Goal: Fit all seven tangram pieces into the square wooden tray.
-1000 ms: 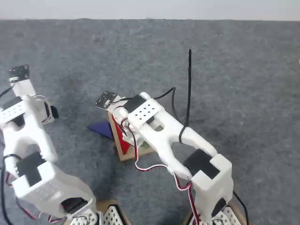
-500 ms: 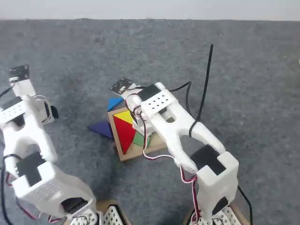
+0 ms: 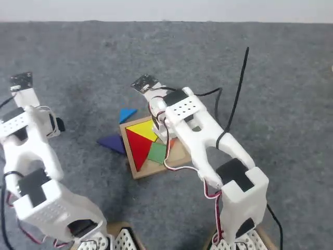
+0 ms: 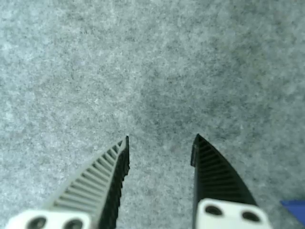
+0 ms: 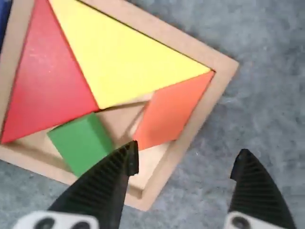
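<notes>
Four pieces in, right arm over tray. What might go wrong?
Right end effector hangs open over the tray rim beside orange; descending, it may knock orange or shift the tray. Green sits with bare gaps beside it, so the blue triangle and dark blue piece may not fit.

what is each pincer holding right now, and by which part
Nothing is held. The right pincer is open above the wooden tray, near the orange piece; the left pincer is open over the carpet.
</notes>
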Robot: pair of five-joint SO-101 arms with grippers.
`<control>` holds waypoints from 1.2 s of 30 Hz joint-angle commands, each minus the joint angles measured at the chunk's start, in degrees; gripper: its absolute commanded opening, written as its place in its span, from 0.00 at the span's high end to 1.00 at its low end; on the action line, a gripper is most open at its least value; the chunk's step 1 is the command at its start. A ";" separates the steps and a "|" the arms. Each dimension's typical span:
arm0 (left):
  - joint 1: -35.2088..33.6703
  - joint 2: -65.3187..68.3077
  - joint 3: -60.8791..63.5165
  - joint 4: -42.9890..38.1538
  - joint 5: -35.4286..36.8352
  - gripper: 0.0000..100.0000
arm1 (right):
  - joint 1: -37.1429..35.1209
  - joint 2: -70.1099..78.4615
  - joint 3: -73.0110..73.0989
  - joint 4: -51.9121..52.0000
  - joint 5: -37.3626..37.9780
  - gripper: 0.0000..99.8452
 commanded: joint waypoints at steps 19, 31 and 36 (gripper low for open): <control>0.88 -0.35 -2.51 0.09 -0.53 0.79 | -9.01 -1.01 -1.23 1.45 -3.08 0.70; 0.97 0.00 -2.51 0.00 -0.53 0.79 | -4.70 -4.09 -1.93 1.98 -3.25 0.70; 1.49 0.00 -2.51 0.00 -0.53 0.79 | -1.54 -2.77 -1.76 -0.84 -3.25 0.70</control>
